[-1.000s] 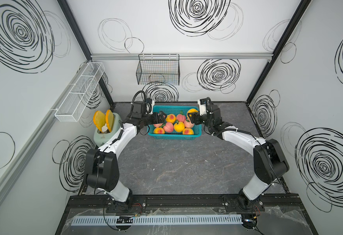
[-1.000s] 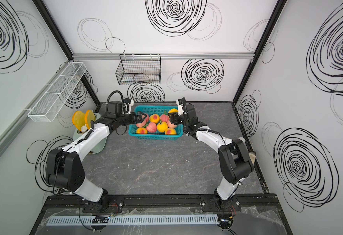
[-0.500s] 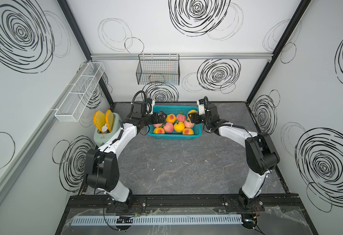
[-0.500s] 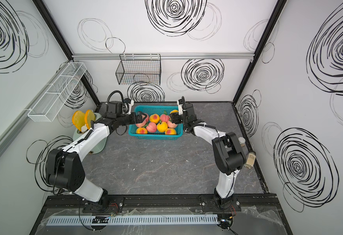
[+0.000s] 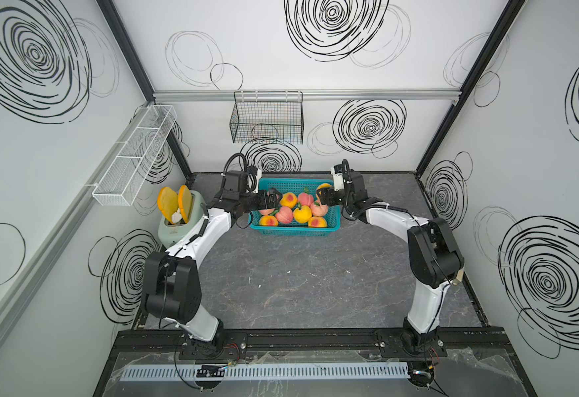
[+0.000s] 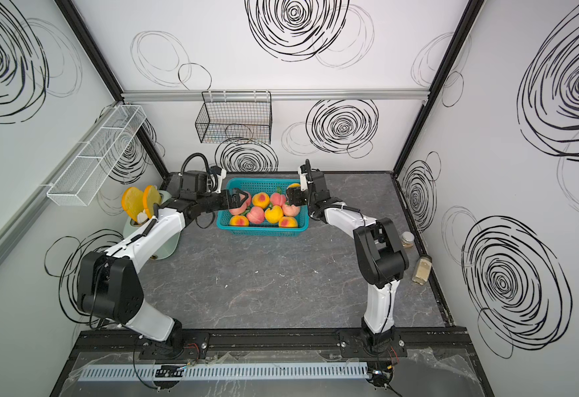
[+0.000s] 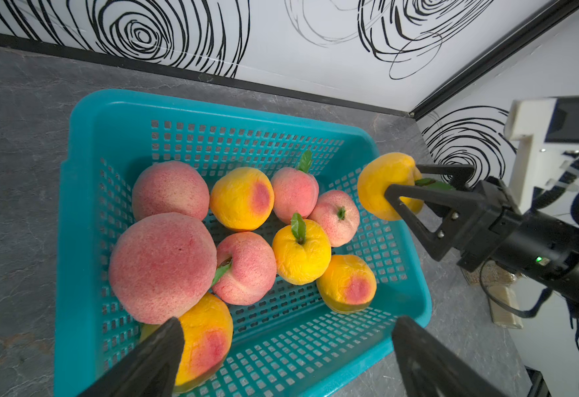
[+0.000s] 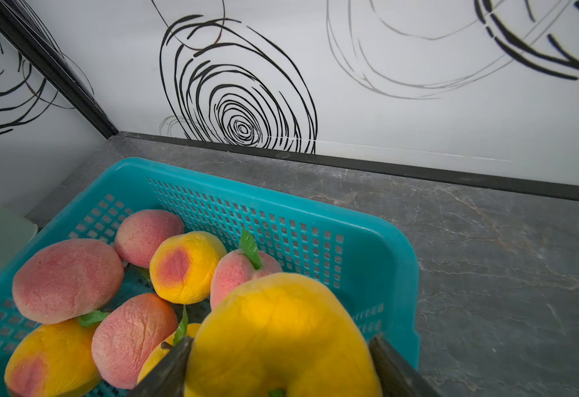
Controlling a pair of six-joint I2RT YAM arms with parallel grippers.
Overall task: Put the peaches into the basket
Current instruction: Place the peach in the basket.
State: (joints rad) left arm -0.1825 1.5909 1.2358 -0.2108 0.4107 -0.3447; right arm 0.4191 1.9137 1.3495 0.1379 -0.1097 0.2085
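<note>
The turquoise basket (image 5: 295, 231) (image 6: 262, 231) (image 7: 64, 206) (image 8: 401, 240) stands at the back of the table with several pink and yellow-orange peaches (image 5: 302, 213) (image 6: 273, 213) (image 7: 162, 261) (image 8: 68, 278) inside. My right gripper (image 5: 325, 196) (image 6: 293, 197) (image 7: 404, 180) (image 8: 281, 343) is opening around a yellow peach (image 7: 384, 178) (image 8: 281, 330), which hangs just above the basket's right rim. Over the basket's left end, my left gripper (image 5: 270, 199) (image 6: 238, 199) (image 7: 291, 343) is wide open with nothing between its fingers.
A pale green toaster (image 5: 174, 227) with two orange-rimmed toast slices (image 5: 169, 206) stands left of the basket. A black wire basket (image 5: 267, 122) hangs on the back wall and a white mesh rack (image 5: 133, 158) on the left wall. Two jars (image 6: 407, 239) (image 6: 422, 269) sit by the right wall.
My right gripper has carried the yellow peach slightly left, closer over the basket's rim, while that arm's elbow swung inward. The left arm has not moved.
</note>
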